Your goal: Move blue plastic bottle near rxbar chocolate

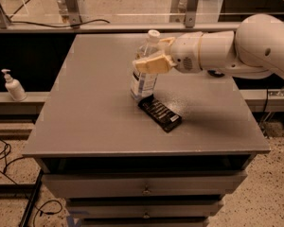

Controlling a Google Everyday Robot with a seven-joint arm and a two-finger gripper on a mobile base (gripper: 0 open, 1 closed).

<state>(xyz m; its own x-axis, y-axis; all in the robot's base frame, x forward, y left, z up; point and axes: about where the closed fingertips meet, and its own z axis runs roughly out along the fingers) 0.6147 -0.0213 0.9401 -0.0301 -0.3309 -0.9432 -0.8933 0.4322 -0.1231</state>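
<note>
Lying nearest on the grey table, the rxbar chocolate sits just beside the base of the blue plastic bottle standing behind it. The gripper pinches the bottle's upper body between its fingers. What the bottle holds cannot be told.

Grey drawer cabinet on speckled floor; glass partition far behind; pump dispenser on left ledge; gripper above the tabletop's middle.
</note>
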